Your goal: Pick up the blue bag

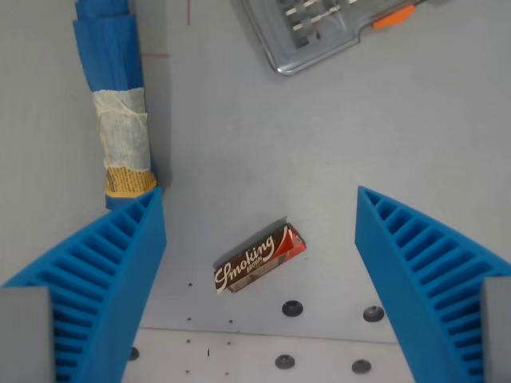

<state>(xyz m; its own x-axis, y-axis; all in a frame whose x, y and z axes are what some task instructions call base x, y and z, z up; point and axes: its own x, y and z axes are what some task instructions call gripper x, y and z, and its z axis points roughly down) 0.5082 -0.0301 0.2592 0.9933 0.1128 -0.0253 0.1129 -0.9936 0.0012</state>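
The blue bag (108,56) lies folded into a long narrow strip at the wrist view's upper left, running off the top edge. A white and tan band wraps its lower end. My gripper (258,191) is open and empty above the grey table. Its blue ribbed fingers (112,271) stand wide apart at the lower left and lower right. The left fingertip is right next to the bag's lower end; I cannot tell whether it touches it. The bag is outside the gap between the fingers.
A small red-brown "Smoking" packet (259,259) lies on the table between the fingers. A clear grey plastic case of metal bits with an orange tab (319,28) lies at the top. Several dark screw holes (292,308) dot the table (263,136) near the bottom.
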